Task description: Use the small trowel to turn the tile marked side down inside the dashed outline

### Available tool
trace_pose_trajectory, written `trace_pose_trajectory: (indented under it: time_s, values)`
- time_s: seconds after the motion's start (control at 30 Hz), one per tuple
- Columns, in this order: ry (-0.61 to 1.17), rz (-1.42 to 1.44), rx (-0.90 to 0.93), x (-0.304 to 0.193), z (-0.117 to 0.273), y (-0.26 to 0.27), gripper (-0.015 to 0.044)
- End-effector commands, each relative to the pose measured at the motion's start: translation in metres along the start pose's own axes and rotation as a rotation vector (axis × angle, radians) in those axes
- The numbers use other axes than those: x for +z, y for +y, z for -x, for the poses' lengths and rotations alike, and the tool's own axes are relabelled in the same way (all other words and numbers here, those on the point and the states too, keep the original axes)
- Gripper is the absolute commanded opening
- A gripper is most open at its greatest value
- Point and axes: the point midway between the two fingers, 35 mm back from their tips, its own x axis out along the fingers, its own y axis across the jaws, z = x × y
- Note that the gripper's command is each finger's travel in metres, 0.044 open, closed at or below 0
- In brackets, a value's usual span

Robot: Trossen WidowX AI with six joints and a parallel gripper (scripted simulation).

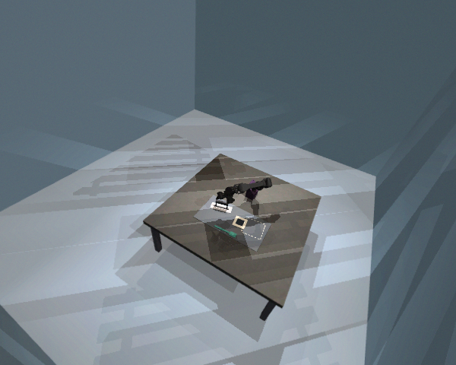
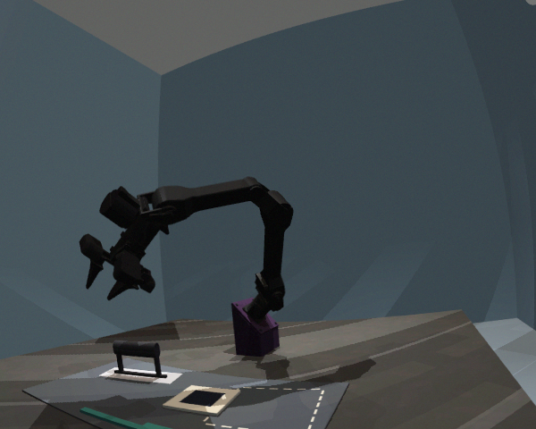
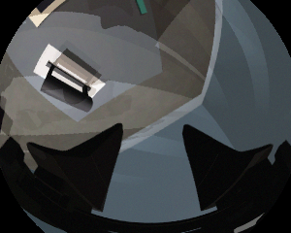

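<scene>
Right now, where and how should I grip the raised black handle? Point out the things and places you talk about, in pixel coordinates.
Grip the middle of its crossbar [image 1: 221,201] [image 2: 136,349] [image 3: 66,94], coming from above, one finger on each long side. The bar is thick, round and horizontal, held up by posts [image 2: 156,365] near its ends, so the fingers should have room to straddle it between them.

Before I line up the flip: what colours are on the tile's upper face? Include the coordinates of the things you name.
Tile [image 1: 234,225] [image 2: 181,405]: cream, dark square; exterior view.
</scene>
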Motion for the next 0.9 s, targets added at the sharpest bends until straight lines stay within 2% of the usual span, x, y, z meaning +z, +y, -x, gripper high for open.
trace_pose_trajectory:
  time_s: [0.0, 0.47, 0.87]
  values:
    - [-0.054, 0.105, 0.093, -0.006, -0.017, 0.018, 0.027]
    - [-0.322, 0.403, 0.305, -0.017, -0.052, 0.076, 0.027]
    - [-0.648, 0.605, 0.35, -0.02, -0.068, 0.122, 0.027]
